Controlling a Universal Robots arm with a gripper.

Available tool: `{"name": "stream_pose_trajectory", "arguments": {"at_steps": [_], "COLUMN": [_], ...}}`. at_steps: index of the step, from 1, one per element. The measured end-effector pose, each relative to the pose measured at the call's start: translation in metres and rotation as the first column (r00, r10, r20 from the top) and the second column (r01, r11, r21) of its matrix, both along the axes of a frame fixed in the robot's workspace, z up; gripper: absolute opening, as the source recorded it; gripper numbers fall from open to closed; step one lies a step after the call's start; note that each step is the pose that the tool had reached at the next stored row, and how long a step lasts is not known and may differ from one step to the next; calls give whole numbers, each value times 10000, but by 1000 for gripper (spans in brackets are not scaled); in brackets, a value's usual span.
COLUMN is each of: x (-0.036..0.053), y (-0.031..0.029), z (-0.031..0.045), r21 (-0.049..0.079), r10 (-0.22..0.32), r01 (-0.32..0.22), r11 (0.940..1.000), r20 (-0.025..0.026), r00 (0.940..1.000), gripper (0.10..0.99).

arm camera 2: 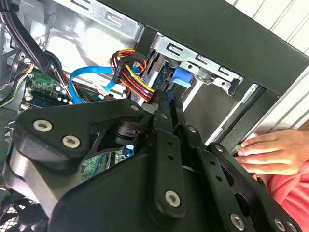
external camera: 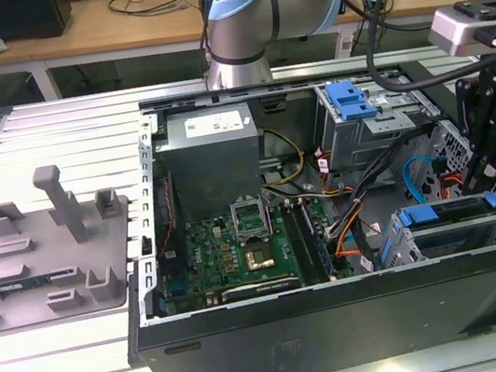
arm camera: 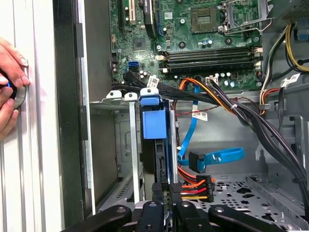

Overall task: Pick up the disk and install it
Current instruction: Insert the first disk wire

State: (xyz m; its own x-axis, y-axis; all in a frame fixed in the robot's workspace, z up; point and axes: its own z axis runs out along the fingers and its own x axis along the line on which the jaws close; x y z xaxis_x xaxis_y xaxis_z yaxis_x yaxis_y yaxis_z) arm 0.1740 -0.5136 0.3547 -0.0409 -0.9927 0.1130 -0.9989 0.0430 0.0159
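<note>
Progress, my read: pick-up looks done, install looks nearly done. The disk (arm camera: 154,123) isn't lying on the surface (external camera: 49,123). It stands edge-on in a slot of the lower drive cage (external camera: 463,232), inside the PC case (external camera: 345,322), at the near corner on the exterior view's right. The blue carrier end shows at the cage mouth in the first wrist view. Can't confirm it's fully home or latched, and can't see any cable plugged into it.

The claw (arm camera: 165,191) is down at that cage, right at one end of the disk. Can't tell if it's clamped on the disk, together, or apart.

Containers, big to small:
- PC case: side open, lying flat on the surface. Holds the motherboard (external camera: 229,246), the grey PSU box (external camera: 215,153), cable bundles and two drive cages.
- Grey tray (external camera: 53,264) w/ upright posts: on the surface beside the case, exterior view's left, well apart from the disk.
- Upper cage (external camera: 375,123), far side of the case: bright blue latch (external camera: 348,99) on top. Can't see what's inside.
- Lower drive cage: holds the disk. The multicolour power lead (arm camera: 193,186) and the blue data cable (arm camera: 222,155) hang just beside it.

Also: a person's hand (arm camera: 9,82) rests on the surface just outside the case wall.
</note>
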Motion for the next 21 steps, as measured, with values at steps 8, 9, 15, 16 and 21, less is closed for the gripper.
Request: {"name": "stream_pose_trajectory", "arguments": {"at_steps": [8, 9, 15, 16, 21], "x": [-3, -3, -2, -3, -3], "y": [-1, -1, -1, -2, -3], "z": [-14, -15, -27, -29, -41], "r21": [0, -1, 0, 0, 0], "r10": [52, 60, 134, 146, 187], "r01": [-52, -60, -134, -146, -187], "r11": [10000, 10000, 9999, 9999, 9998], "r20": [0, 0, 0, 0, 0], "r00": [10000, 10000, 9999, 9999, 9998], "gripper": [165, 165, 165, 165, 165]}}
